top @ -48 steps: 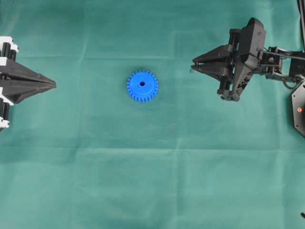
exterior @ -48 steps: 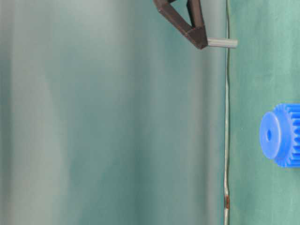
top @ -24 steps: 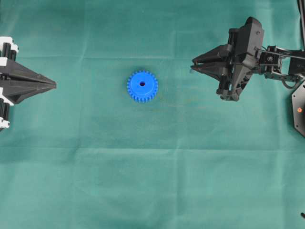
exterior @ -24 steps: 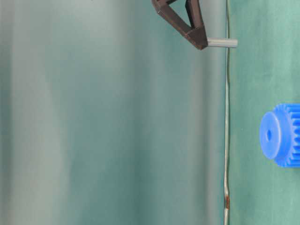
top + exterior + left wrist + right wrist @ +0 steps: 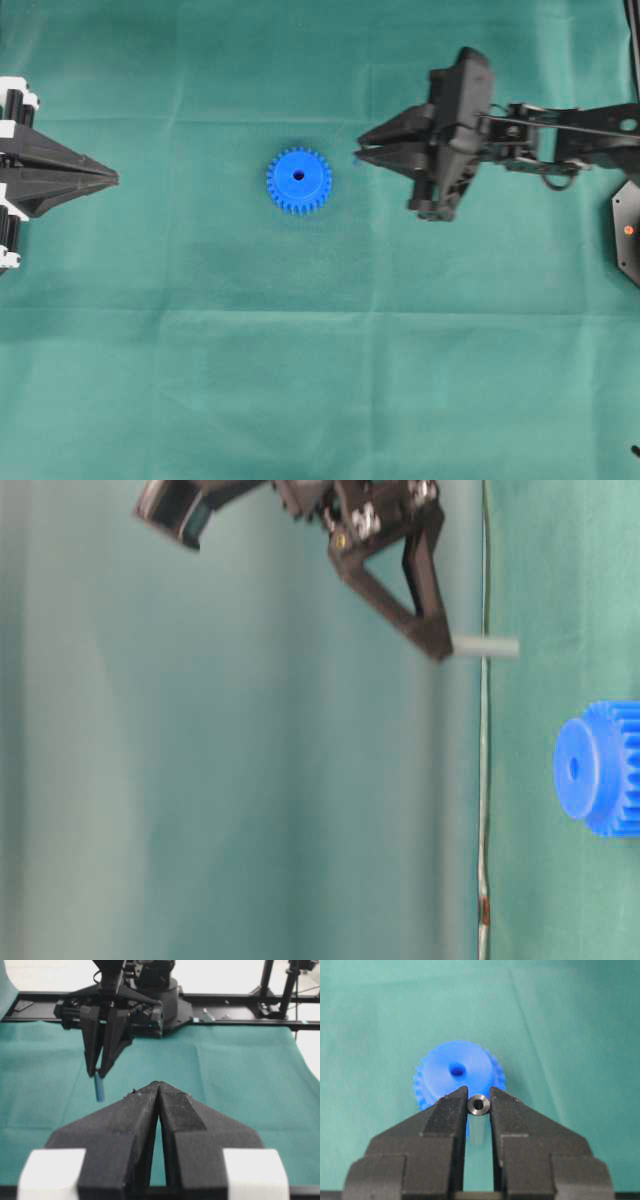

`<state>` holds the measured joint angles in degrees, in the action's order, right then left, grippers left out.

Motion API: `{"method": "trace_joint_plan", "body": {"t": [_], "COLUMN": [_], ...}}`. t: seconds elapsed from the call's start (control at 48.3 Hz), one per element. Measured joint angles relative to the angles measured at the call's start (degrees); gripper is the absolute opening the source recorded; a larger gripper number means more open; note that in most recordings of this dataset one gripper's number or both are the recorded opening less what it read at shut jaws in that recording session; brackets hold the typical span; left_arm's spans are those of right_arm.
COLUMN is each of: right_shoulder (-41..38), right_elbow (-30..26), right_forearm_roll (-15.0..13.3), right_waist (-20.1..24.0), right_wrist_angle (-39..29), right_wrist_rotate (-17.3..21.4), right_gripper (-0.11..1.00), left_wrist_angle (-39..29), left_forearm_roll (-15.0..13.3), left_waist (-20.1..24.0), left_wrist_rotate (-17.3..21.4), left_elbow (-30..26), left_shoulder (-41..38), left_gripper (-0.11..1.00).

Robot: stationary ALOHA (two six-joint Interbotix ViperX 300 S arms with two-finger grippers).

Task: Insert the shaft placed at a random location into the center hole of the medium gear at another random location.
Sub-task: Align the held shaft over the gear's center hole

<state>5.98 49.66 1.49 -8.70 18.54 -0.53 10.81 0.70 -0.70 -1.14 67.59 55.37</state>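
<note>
The blue medium gear (image 5: 299, 180) lies flat on the green cloth, its center hole (image 5: 298, 176) facing up; it also shows in the table-level view (image 5: 598, 768) and the right wrist view (image 5: 458, 1074). My right gripper (image 5: 360, 153) is shut on the silvery shaft (image 5: 479, 1105), holding it upright above the cloth a little to the right of the gear. The shaft sticks out below the fingertips in the table-level view (image 5: 486, 647) and in the left wrist view (image 5: 99, 1088). My left gripper (image 5: 112, 179) is shut and empty at the left edge.
The green cloth (image 5: 320, 350) covers the table. A black base with an orange dot (image 5: 627, 232) sits at the right edge. In the left wrist view the black frame (image 5: 225, 1010) runs along the far side.
My right gripper has moved left toward the gear with the shaft, now close beside it. The left gripper and the gear have not moved.
</note>
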Motion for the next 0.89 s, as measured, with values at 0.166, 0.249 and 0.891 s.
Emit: {"method": "trace_joint_plan", "body": {"t": [0.166, 0.249, 0.891], "right_shoulder": [-5.45, -7.38, -11.60], "right_elbow": [-5.98, -8.26, -12.74], "right_forearm_roll": [0.00, 0.00, 0.00], "right_waist": [0.88, 1.23, 1.49], "right_wrist_angle": [-0.09, -0.18, -1.67], "right_wrist_rotate": [0.00, 0.00, 0.00], "right_gripper": [0.13, 0.13, 0.13], "left_wrist_angle": [0.00, 0.00, 0.00], "left_forearm_roll": [0.00, 0.00, 0.00], "left_waist": [0.00, 0.00, -0.09], "left_wrist_rotate": [0.00, 0.00, 0.00], "left_elbow": [0.00, 0.00, 0.00], "left_shoulder": [0.00, 0.00, 0.00], "left_gripper": [0.00, 0.00, 0.00]}}
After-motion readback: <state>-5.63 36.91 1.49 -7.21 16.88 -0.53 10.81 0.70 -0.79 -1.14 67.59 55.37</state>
